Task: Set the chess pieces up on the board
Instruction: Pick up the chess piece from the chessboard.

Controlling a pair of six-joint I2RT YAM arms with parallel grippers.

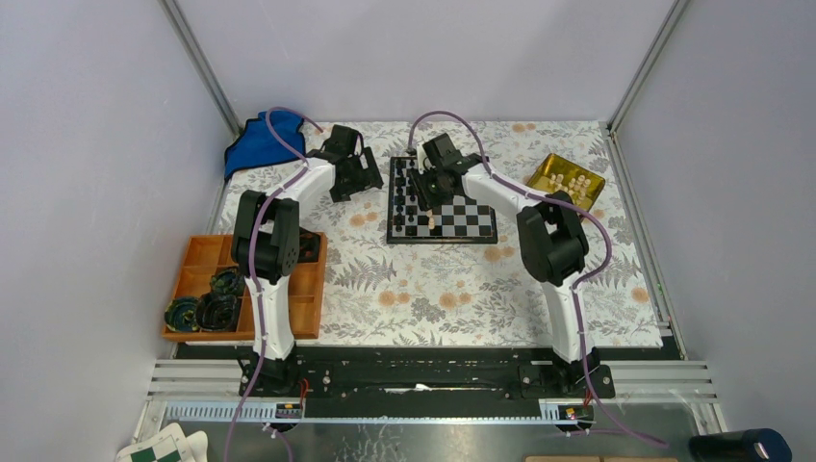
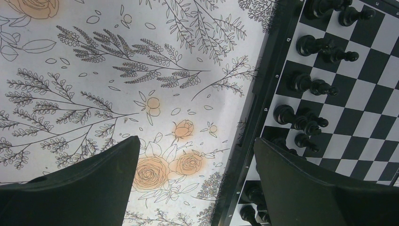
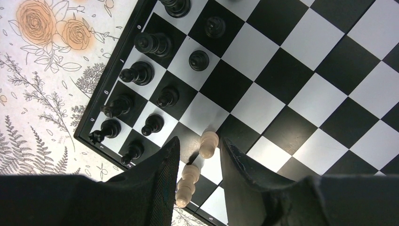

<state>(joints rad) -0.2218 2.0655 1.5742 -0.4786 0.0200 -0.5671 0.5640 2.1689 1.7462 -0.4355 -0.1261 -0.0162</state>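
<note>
Small black-and-white chessboard [image 1: 470, 223] on the floral bench [image 1: 433, 289], black chess pieces [image 3: 153, 44] ranked along one edge. Right fingers [image 3: 160, 188] stand apart around an upright pale pawn [image 3: 208, 143], not clamping it; left fingers [image 2: 94, 183] gape wide beside the board. Pawns look light, smooth and tippy (pinch the waist). Other pale pieces [image 3: 187, 183] sit half hidden, standing or toppled unclear

On the board [image 3: 329, 94], black chess pieces [image 3: 155, 44] crowd the two rows along its left edge and pale pawns [image 3: 208, 143] stand between the jaws of the right gripper [image 3: 200, 141], while the other squares and the floral cloth [image 2: 117, 70] alongside lie open.
</note>
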